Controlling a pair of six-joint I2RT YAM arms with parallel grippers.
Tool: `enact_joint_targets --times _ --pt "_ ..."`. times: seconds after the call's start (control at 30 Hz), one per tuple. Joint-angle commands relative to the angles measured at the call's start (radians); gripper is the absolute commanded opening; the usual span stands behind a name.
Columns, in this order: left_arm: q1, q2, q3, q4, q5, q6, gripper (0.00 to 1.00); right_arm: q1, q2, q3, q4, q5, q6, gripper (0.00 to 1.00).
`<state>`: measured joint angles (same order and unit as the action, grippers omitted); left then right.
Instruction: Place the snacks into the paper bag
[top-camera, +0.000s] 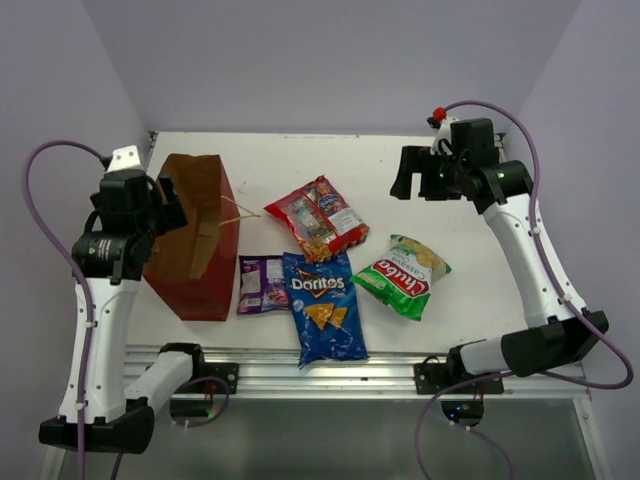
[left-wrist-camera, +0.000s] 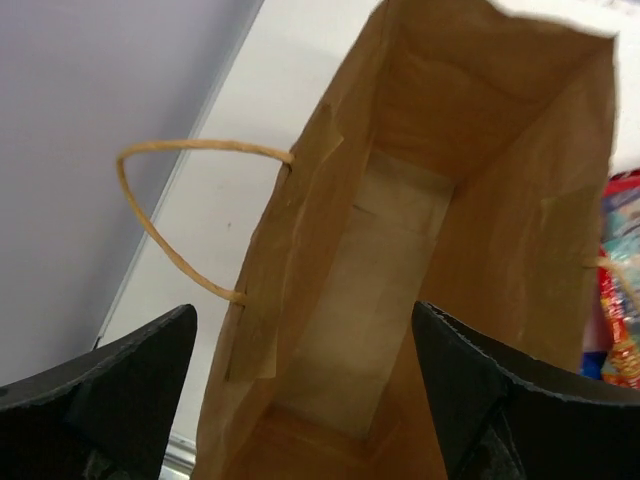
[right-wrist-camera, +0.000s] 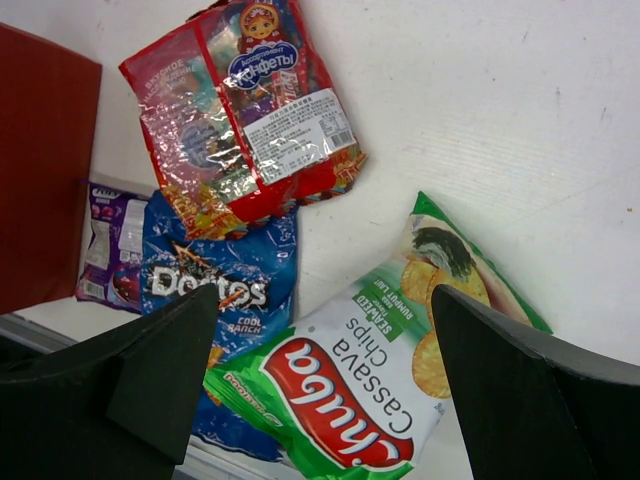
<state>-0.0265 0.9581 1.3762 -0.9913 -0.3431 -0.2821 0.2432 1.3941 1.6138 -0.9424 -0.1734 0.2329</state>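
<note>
L pincer (top-camera: 165, 205): spread wide, nothing held. Hangs over mouth of bag (top-camera: 195, 270), which stands upright on tabletop (top-camera: 300, 160) w/ open top right below pincer. Wrist view looks straight down tan inside to bag floor. Fingers (left-wrist-camera: 120, 400) sit either side of near end of mouth; touching paper or not, can't tell. One string handle (left-wrist-camera: 160, 200) loops outward just beyond wrist-view-left finger.

R pincer (top-camera: 415, 180): also spread wide, empty, raised off tabletop, well apart from bag. Cassava pkt (right-wrist-camera: 350, 390) directly below, between the fingers, lying flat, logo upside-down in wrist view. Doritos (right-wrist-camera: 215, 280) by wrist-view-left finger, partly hidden behind it, just beside cassava pkt. Red pkt (right-wrist-camera: 240, 110) ahead of pincer, its near end lying on Doritos' top edge. Purple pkt (right-wrist-camera: 110, 245) further out on same side, just beside Doritos, between it & bag's red wall. All four pkts flat on tabletop, outside bag.
</note>
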Motion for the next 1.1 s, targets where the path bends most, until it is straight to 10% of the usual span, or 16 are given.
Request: enact_joint_targets --times 0.0,0.4,1.07 --pt "0.007 0.008 -0.074 0.011 -0.005 -0.015 0.91 0.005 -0.017 -0.012 0.007 0.021 -0.015 0.92" --pt "0.007 0.03 -0.152 0.083 -0.01 -0.002 0.58 0.005 -0.021 -0.089 0.016 0.037 -0.018 0.88" --pt "0.007 0.044 -0.103 0.016 -0.125 0.003 0.59 0.011 0.054 -0.1 0.04 0.023 -0.001 0.86"
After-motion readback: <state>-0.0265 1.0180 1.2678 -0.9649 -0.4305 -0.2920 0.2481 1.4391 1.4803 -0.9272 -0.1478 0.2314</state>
